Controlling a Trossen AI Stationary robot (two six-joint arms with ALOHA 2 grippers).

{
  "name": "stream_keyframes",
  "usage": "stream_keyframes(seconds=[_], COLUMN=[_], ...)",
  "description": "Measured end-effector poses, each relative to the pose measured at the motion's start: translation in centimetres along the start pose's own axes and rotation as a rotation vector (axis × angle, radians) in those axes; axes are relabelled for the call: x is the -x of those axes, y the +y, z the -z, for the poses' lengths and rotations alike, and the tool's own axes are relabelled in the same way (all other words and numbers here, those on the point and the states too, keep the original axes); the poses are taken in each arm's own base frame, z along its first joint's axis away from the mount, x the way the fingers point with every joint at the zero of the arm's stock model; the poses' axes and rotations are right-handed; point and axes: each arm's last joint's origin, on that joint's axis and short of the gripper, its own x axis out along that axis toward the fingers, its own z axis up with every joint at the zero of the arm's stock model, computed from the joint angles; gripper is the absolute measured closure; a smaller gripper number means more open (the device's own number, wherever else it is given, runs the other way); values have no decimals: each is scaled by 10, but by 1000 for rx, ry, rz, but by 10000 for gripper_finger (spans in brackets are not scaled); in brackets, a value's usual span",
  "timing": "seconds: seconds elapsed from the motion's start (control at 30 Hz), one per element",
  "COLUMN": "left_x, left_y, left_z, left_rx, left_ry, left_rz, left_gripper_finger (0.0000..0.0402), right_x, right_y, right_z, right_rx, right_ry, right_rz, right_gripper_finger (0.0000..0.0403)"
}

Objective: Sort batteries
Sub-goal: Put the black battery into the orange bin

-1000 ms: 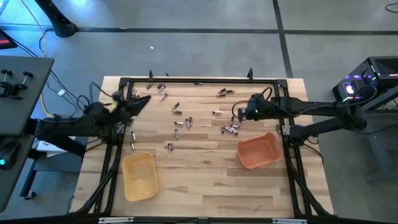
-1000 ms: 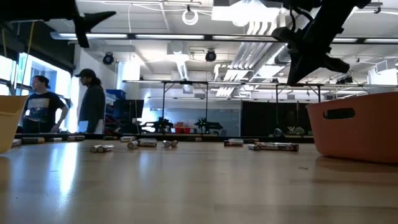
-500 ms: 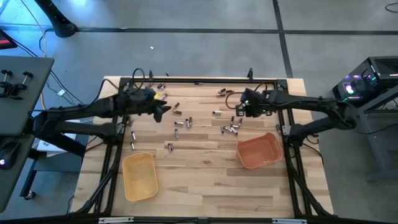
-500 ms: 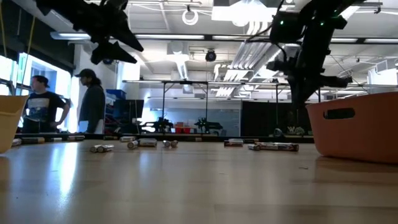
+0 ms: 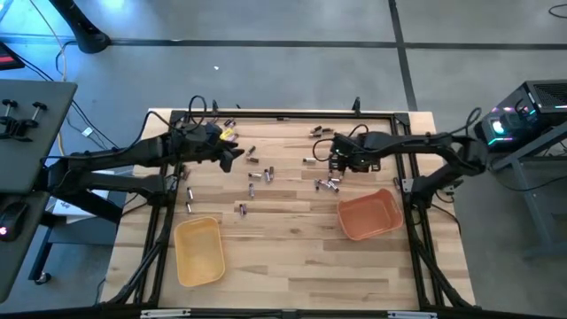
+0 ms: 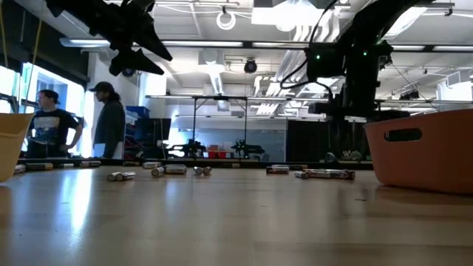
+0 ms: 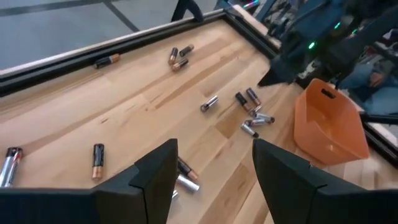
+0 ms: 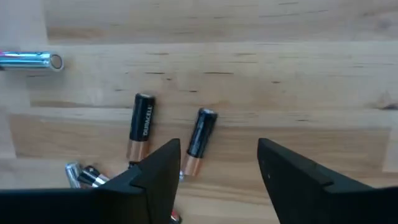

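Many small batteries lie scattered on the wooden table (image 5: 292,257), silvery ones and black-and-copper ones. One cluster (image 5: 329,184) lies right of the middle, others (image 5: 258,175) near the middle. My right gripper (image 5: 335,165) hangs open just above the cluster; its wrist view shows two black-and-copper batteries (image 8: 142,124) (image 8: 199,140) and a silvery one (image 8: 28,60) flat on the wood under the open gripper (image 8: 217,168). My left gripper (image 5: 233,158) hovers open over the far left part, nothing between its fingers (image 7: 214,168).
An orange tray (image 5: 368,215) stands at the right, close to my right gripper; a yellow tray (image 5: 198,251) stands near the front left. A black frame (image 5: 283,115) runs round the table's edges. Two people (image 6: 74,122) stand in the room beyond the table.
My left gripper has swung from the table's left edge toward the middle, then held still. My right gripper has shifted a little toward the table's left edge and tipped more steeply down over the battery cluster. No battery has moved.
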Motion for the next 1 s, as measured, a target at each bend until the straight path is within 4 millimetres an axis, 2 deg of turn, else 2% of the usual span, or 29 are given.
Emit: stream_keyframes(seconds=[0.4, 0.5, 0.57, 0.73, 0.83, 0.93, 1.0], left_x=[-7, -11, -13, -16, -12, -4, 1], left_y=[1, 1, 1, 2, 0, -5, -7], left_z=[3, 4, 5, 6, 3, -8, -16], left_rx=[-41, -43, -45, -46, -35, -64, -113], left_ry=[30, 42, 51, 62, 40, -11, -50], left_rz=[-27, -41, -46, -51, -40, -13, 0], left_gripper_finger=[202, 202, 202, 202, 202, 202, 202], right_x=[-45, -54, -56, -53, -43, -29, -18], right_y=[10, 11, 11, 11, 8, 0, 0], right_z=[2, 4, 5, 8, 7, 6, 3], right_rx=[-4, 11, 22, 86, 97, 96, 85], right_ry=[83, 99, 95, 53, 31, -34, -85], right_rz=[99, 142, 160, 163, 141, 170, 131], right_gripper_finger=[203, 222, 253, 373, 378, 375, 385])
